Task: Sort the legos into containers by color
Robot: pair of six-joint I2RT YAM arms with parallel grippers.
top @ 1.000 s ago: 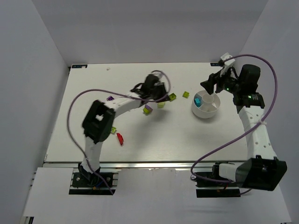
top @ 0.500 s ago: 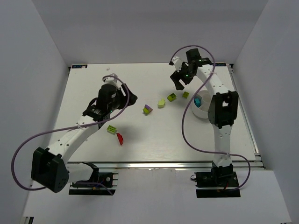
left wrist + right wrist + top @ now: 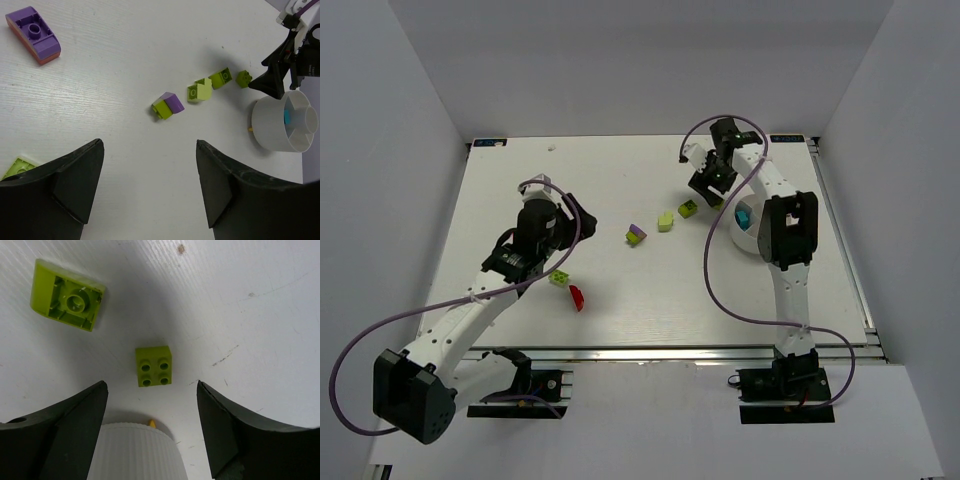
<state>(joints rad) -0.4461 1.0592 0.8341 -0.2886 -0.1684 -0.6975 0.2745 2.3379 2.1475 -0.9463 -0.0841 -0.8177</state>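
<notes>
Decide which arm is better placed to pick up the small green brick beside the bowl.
Right. The right fingers, open, hang directly over that brick, beside the bowl. The left fingers, also open, are well away on the other side.

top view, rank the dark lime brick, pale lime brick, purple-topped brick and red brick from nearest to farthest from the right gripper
1. dark lime brick, just left of and nearer than the right gripper
2. pale lime brick, next one to the left
3. purple-topped brick, further left, mid-table
4. red brick, far left, toward the near edge
</notes>
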